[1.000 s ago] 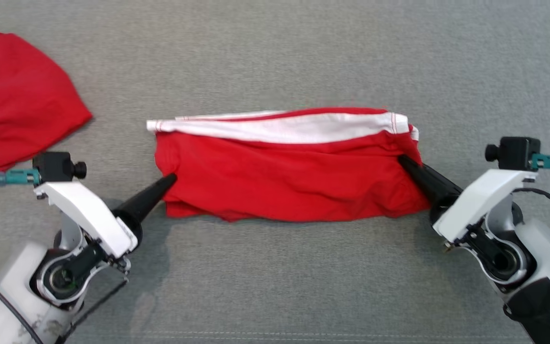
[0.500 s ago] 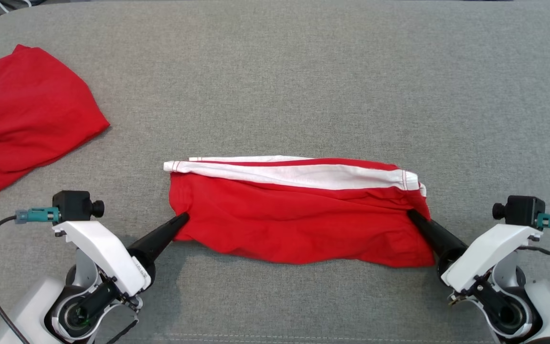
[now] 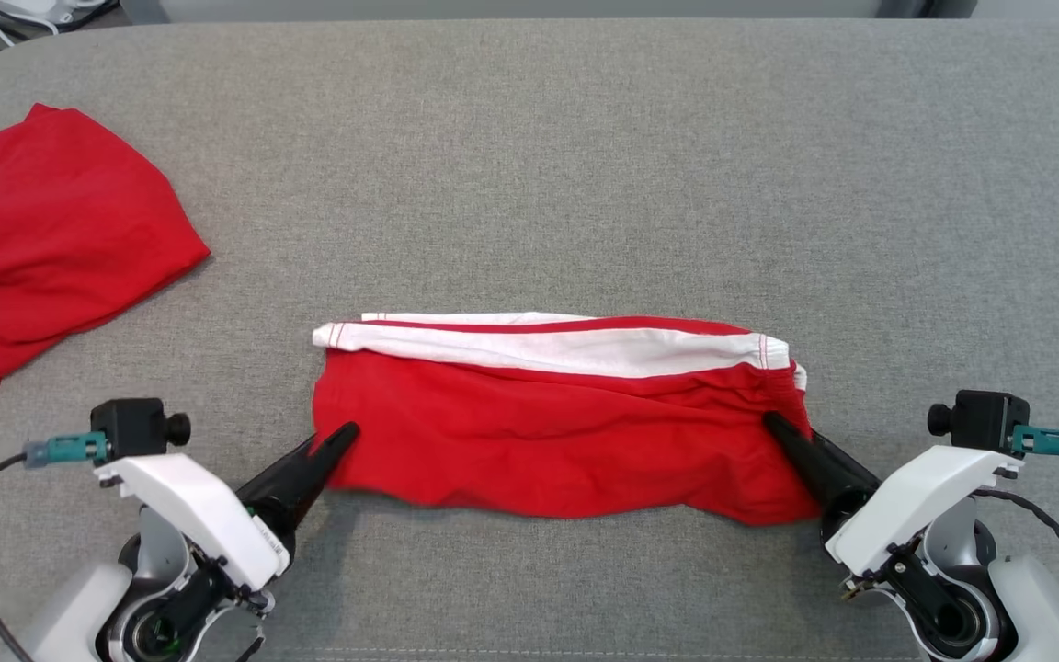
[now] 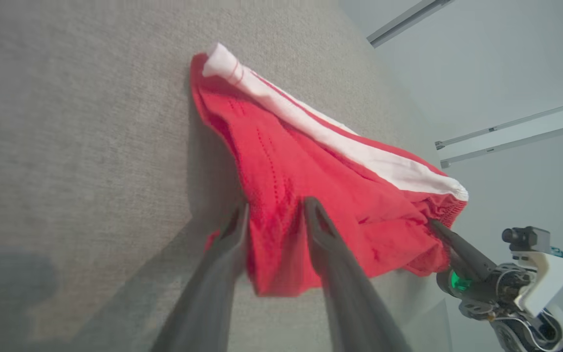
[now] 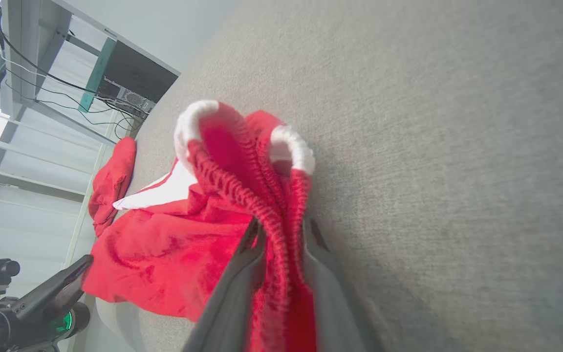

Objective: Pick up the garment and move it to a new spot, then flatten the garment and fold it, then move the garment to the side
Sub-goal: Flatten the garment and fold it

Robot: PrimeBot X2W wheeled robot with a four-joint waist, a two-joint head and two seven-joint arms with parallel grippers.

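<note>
The garment (image 3: 548, 441), red shorts with a white side stripe, lies stretched widthwise on the grey cloth table (image 3: 529, 165). My left gripper (image 3: 346, 434) is at its left end. In the left wrist view the left gripper (image 4: 274, 210) stands open, with the red edge of the garment (image 4: 311, 166) loose between the fingers. My right gripper (image 3: 773, 425) is at the garment's right end. In the right wrist view the right gripper (image 5: 284, 227) has its fingers slightly apart, and the ribbed waistband of the garment (image 5: 164, 254) fills the gap.
A second red garment (image 3: 51, 239) lies crumpled at the table's far left edge and also appears as the red heap (image 5: 113, 181) in the right wrist view. Cables and a shelf frame (image 5: 27, 54) stand beyond the table's rounded left corner.
The head camera has tilted, so the whole picture has shifted down. The left fingers have parted on the cloth, the right ones a little. The garment lies lower and flatter on the table.
</note>
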